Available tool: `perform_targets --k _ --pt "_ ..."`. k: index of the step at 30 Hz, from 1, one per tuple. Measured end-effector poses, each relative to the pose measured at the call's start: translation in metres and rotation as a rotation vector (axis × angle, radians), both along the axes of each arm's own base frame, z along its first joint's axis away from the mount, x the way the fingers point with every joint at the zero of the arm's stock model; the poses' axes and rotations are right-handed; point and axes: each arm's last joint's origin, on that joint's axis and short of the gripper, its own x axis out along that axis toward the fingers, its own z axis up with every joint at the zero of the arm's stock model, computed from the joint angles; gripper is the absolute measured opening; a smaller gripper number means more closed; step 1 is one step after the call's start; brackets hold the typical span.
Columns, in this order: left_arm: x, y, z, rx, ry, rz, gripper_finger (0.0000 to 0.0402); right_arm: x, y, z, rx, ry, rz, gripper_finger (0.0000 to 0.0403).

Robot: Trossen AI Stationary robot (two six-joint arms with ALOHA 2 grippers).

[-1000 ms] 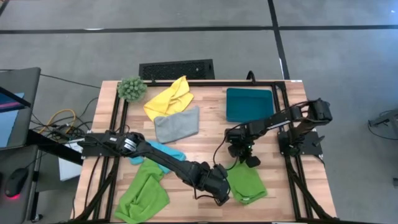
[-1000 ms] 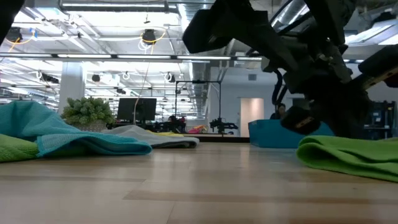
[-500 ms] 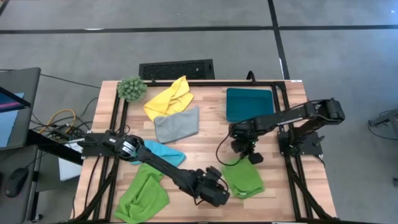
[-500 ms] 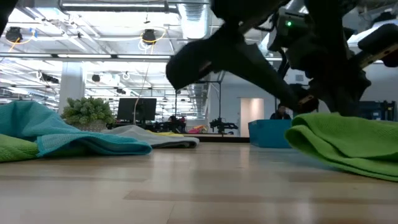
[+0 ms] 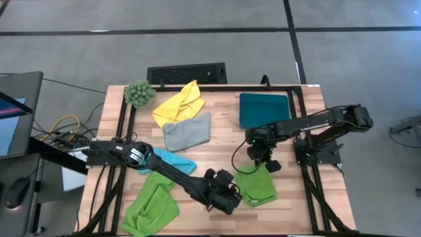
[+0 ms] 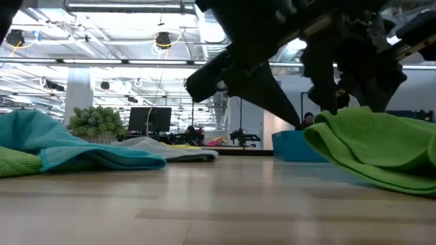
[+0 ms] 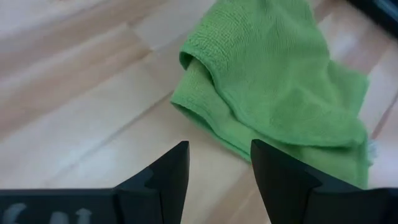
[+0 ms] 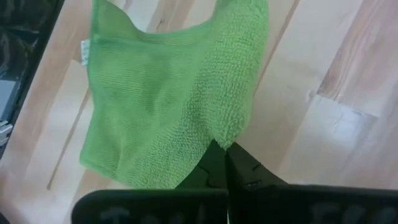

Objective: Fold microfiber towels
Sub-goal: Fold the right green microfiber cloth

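Note:
A lime green microfiber towel [image 5: 258, 185] lies near the table's front right, its far part raised. My right gripper [image 5: 261, 160] is shut on it. My left gripper [image 5: 235, 191] hovers open just left of this towel, its fingers [image 7: 180, 163] pointing at the towel's folded edge [image 7: 205, 118] without touching. A second lime towel [image 5: 151, 207] is crumpled at the front left, and a light blue one [image 5: 172, 160] lies beside the left arm. A grey towel [image 5: 187, 131] and a yellow one [image 5: 179, 102] lie farther back. A dark teal bin [image 5: 263, 110] sits at the back right. My right gripper pinches the lime towel's far edge [image 8: 231, 134] between its two shut fingers, coming slanting down from above. The raised part [image 6: 354, 129] hangs from the fingers in a slack hump. The towel's near part [image 5: 260, 194] rests on the table.
A fuzzy green plant ball [image 5: 139, 94] stands at the table's back left corner. A black frame rail [image 5: 309, 184] runs along the right side. Bare wood [image 5: 217, 151] lies in the middle, between the towels.
My right gripper has risen, still shut, drawing the lime towel's far edge up off the table while the near part stays down. My left gripper has sunk, tipped further downward and rolled, staying open beside the towel.

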Motion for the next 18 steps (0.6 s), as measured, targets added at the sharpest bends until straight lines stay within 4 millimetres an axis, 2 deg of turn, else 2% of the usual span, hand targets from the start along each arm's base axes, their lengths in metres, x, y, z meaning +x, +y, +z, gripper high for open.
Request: perform_targets --k 5,13,18 --pt "-0.001 0.008 -0.003 -0.018 0.091 -0.042 0.0164 -0.002 -0.001 0.003 -0.047 -0.004 -0.012 0.0001" --pt "0.0 0.008 -0.003 -0.059 0.087 -0.046 0.0164 -0.007 -0.005 0.01 -0.048 0.004 -0.052 0.0001" --pt "-0.006 0.002 0.01 -0.055 0.07 -0.058 0.0164 -0.009 -0.008 0.026 -0.075 -0.028 -0.094 0.0001"
